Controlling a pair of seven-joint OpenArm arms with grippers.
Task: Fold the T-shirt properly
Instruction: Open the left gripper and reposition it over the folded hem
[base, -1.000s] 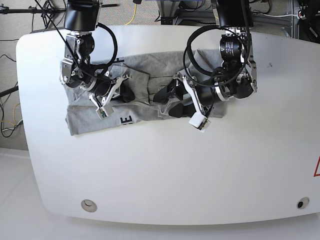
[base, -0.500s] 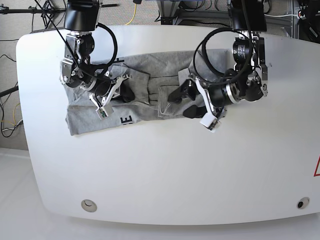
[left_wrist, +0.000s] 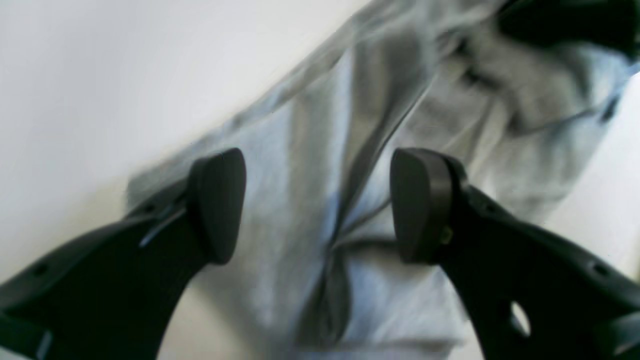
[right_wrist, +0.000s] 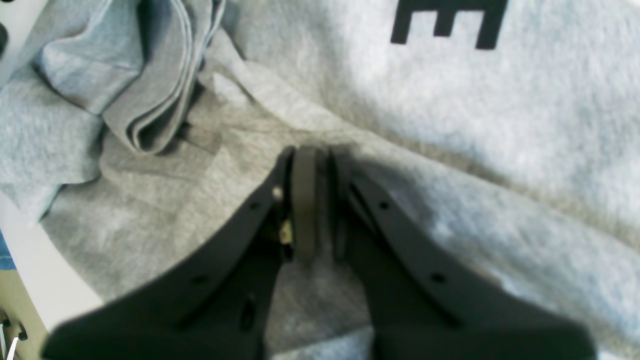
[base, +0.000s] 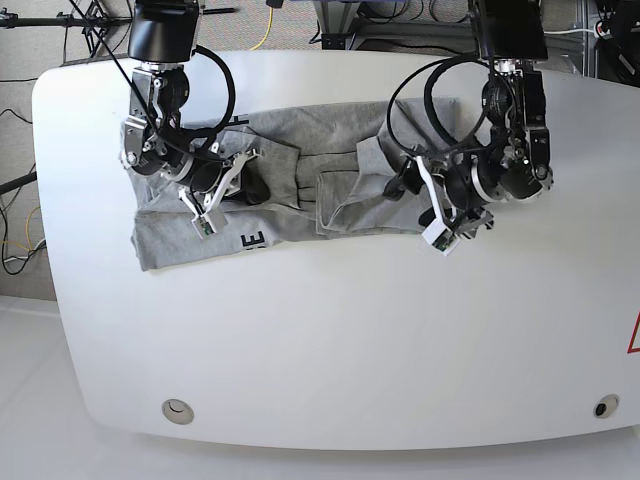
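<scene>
The grey T-shirt (base: 330, 125) lies across the upper part of the white table (base: 330, 340) in the base view, stretched from left of centre to right of centre. It is bunched and creased, with several layers overlapping. A strip along its lower left edge carries black letters (base: 252, 240); one of them shows large at the upper right of the right wrist view.

The right gripper (right_wrist: 322, 155) is over the left part of the shirt. In the right wrist view its two fingers stand nearly together at the middle of the frame, with a narrow gap between the tips. Whether any cloth is caught between them, I cannot tell. Behind the tips a long fold slants down towards the right, and at the upper left the cloth is heaped in thick, rounded folds.

The left gripper (left_wrist: 320, 205) is over the right part of the shirt. Its fingers are wide apart, at the left and right of the left wrist view, and grey cloth shows between them with nothing held. That view is blurred, so contact between the fingertips and the cloth cannot be made out. A raised fold runs from the upper middle down to the bottom of that frame, and a dark shape sits at the upper right.
</scene>
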